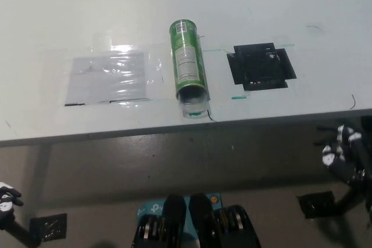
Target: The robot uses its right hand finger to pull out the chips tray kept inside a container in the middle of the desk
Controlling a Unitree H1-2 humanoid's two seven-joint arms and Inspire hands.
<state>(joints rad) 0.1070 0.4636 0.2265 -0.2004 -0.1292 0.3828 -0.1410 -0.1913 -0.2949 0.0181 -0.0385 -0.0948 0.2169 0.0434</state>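
Desk [279,4]: white top filling the upper picture, its near edge running across just below the container's open mouth; floor shows beneath that edge.

Clear plastic sheet [107,76]: taped flat on the desk to the picture-left of the container, glossy and wrinkled, its right border reaching close to the container's side.

Black square patch [261,66]: flat on the desk to the picture-right of the container, apart from it, with black tape strips across its corners and a short green tape mark at its near left corner.

Container [188,61]: green chips can lying on its side in the middle of the desk, closed end pointing away, open end toward the near edge, label panel facing up.

Chips tray [193,106]: clear plastic, sticking a short way out of the container's open mouth, close to the desk's near edge.

Right hand [343,154]: black with pale patches, below the desk edge and well to the picture-right of the container, touching nothing; whether its fingers are spread or curled cannot be told.

Left hand [7,198]: at the picture's lower left, far below and picture-left of the container, only partly in view; its state cannot be told.
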